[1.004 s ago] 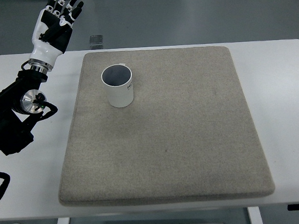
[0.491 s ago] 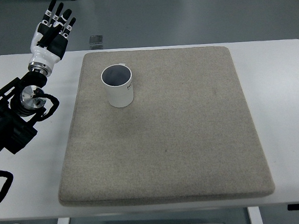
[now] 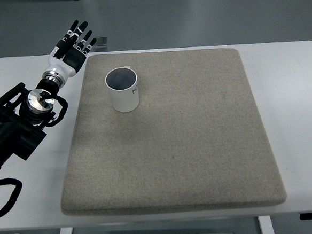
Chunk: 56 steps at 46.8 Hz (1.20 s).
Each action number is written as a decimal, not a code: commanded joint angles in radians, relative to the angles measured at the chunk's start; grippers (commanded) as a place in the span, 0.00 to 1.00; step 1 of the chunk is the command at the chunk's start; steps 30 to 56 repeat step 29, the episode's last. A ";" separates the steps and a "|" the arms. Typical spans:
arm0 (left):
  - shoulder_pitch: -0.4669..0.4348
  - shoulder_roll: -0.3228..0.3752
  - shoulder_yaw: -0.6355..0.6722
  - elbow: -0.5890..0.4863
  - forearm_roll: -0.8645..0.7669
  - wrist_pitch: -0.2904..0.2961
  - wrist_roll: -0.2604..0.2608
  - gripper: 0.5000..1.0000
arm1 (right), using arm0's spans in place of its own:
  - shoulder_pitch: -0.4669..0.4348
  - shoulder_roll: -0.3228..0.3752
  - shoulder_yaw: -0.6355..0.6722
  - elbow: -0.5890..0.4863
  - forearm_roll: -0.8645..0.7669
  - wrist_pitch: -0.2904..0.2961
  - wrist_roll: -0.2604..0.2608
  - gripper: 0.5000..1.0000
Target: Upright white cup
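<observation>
A white cup [image 3: 123,90] stands upright on a grey mat [image 3: 174,142], in the mat's far left part, with its open mouth facing up. The inside looks grey and shadowed, and nothing can be seen in it. A small dark mark shows on its right side near the rim, too small to read. The mat covers most of the white table [image 3: 299,101]. The left hand [image 3: 72,50] reaches in over the table's far left corner, just beside the mat's far left edge and clear of the cup. Its fingers [image 3: 78,32] are stretched out straight and slightly spread, pointing away toward the far side, and they grasp nothing. The black arm [image 3: 12,129] behind it runs back to the picture's left edge, with a round metal joint [image 3: 38,99] at the wrist. A small grey object [image 3: 102,41] lies on the floor past the table's far edge.
</observation>
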 commanded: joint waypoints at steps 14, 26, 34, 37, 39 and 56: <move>0.002 -0.026 -0.052 0.023 -0.001 -0.021 0.040 1.00 | 0.000 0.000 0.000 0.000 0.000 0.000 0.000 0.86; 0.002 -0.042 -0.054 0.044 0.000 -0.038 0.039 1.00 | 0.000 0.000 0.000 0.000 0.000 0.000 0.000 0.86; 0.002 -0.042 -0.054 0.044 0.000 -0.038 0.039 1.00 | 0.000 0.000 0.000 0.000 0.000 0.001 0.000 0.86; 0.002 -0.042 -0.054 0.044 0.000 -0.038 0.039 1.00 | 0.000 0.000 0.000 0.000 0.000 0.001 0.000 0.86; 0.002 -0.042 -0.054 0.044 0.000 -0.038 0.039 1.00 | 0.000 0.000 0.000 0.000 0.000 0.001 0.000 0.86; 0.002 -0.042 -0.054 0.044 0.000 -0.038 0.039 1.00 | 0.000 0.000 0.000 0.000 0.000 0.001 0.000 0.86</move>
